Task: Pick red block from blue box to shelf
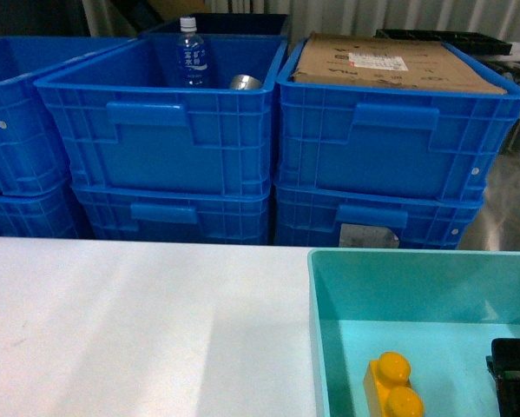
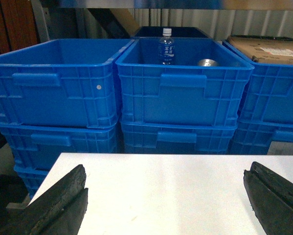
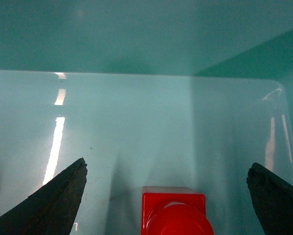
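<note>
The red block (image 3: pixel 174 212) lies on the floor of the turquoise blue box (image 3: pixel 136 44), stud toward the camera. My right gripper (image 3: pixel 167 169) is open inside the box, its black fingers (image 3: pixel 58 200) standing wide on either side of the block without touching it. In the head view the blue box (image 1: pixel 313 330) sits at the table's right front, and part of the right gripper (image 1: pixel 513 375) shows inside it; the red block is hidden there. My left gripper (image 2: pixel 164 171) hangs open over the white table (image 2: pixel 166 196), holding nothing. The shelf is out of view.
A yellow two-stud brick (image 1: pixel 391 388) lies in the blue box left of the right gripper. Behind the table stand stacked dark blue ribbed crates (image 1: pixel 164 148); one holds a water bottle (image 1: pixel 190 54) and a metal can (image 1: pixel 245 82), another a cardboard box (image 1: pixel 390 65).
</note>
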